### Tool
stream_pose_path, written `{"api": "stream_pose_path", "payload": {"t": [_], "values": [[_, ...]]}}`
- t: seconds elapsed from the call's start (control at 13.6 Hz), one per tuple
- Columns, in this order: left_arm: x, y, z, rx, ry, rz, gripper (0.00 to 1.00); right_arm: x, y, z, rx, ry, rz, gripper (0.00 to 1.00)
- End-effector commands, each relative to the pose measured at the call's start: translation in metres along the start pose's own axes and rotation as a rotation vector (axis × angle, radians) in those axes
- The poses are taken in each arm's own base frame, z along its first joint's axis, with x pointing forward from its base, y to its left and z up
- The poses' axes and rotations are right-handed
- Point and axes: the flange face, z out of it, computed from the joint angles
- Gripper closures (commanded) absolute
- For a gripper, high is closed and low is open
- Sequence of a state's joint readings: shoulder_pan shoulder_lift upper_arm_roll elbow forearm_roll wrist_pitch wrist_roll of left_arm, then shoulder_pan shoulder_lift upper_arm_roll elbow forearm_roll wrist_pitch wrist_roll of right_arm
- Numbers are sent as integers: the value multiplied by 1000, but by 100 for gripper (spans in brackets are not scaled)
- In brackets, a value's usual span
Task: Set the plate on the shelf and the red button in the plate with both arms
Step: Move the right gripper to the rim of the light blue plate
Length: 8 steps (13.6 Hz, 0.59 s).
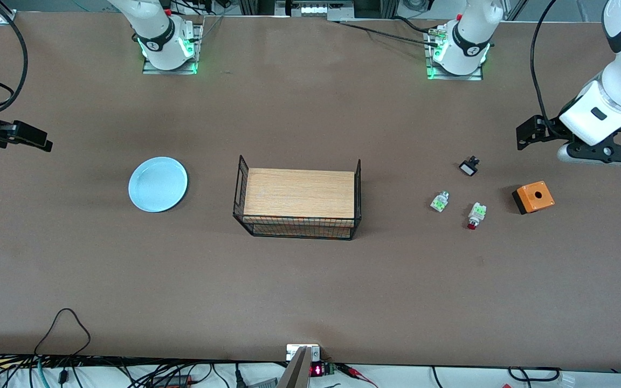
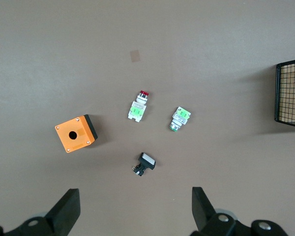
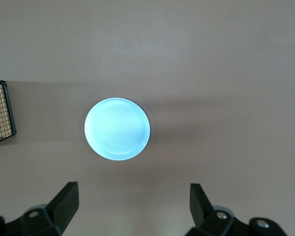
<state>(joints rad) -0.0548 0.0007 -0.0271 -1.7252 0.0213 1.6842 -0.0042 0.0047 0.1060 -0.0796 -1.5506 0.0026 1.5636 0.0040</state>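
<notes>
The pale blue plate lies on the table toward the right arm's end, beside the wire basket; it also shows in the right wrist view. My right gripper hangs open and empty above the table near the plate. The red button, white-grey with a green patch and a red cap, lies toward the left arm's end; it also shows in the left wrist view. My left gripper, seen from the front high over the table's end, is open and empty, clear of the button.
A green-white part, a black-and-white part and an orange box with a hole lie around the red button. The basket holds a wooden board. Cables run along the table's near edge.
</notes>
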Motion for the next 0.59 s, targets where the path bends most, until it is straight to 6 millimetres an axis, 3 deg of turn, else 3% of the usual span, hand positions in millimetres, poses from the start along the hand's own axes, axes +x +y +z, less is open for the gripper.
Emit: {"api": "stream_pose_path", "payload": {"t": [0.0, 0.22, 0.52], "values": [[-2, 0, -3, 30, -2, 10, 0, -10, 2, -1, 6, -16, 14, 0], [-2, 1, -5, 30, 2, 11, 0, -4, 1, 6, -6, -14, 15, 0], [-2, 1, -5, 46, 1, 16, 0, 22, -2, 59, -17, -87, 20, 0]]}}
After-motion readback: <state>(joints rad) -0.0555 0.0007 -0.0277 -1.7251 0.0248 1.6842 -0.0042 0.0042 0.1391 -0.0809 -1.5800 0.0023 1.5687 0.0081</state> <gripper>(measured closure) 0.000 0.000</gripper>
